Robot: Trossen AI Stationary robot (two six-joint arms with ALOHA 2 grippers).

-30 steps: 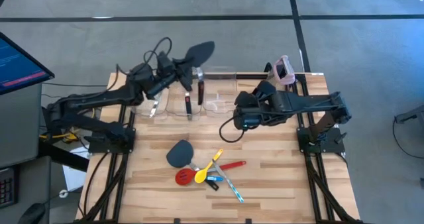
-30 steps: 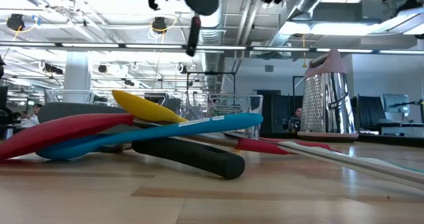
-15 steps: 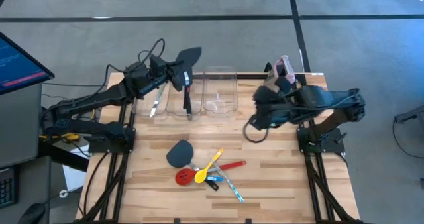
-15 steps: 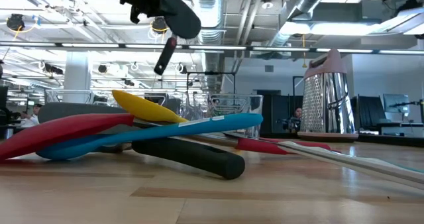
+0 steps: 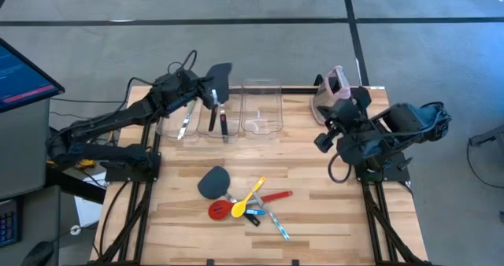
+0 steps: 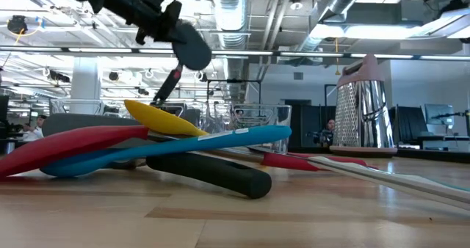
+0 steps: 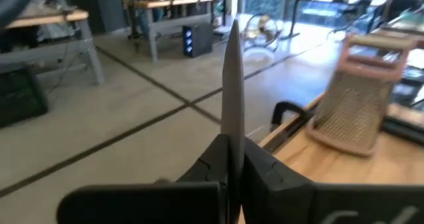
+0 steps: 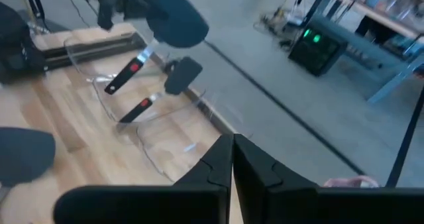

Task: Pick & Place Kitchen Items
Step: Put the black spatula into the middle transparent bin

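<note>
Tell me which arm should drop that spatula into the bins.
Left. The left gripper already holds the spatula above the bins; the right gripper is empty, off near the table's right edge.

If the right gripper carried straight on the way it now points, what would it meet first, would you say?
Probably the clear bins: the right gripper, fingers together and empty, aims at them, where one spatula lies and the left gripper holds another spatula. Depth is unclear.
</note>
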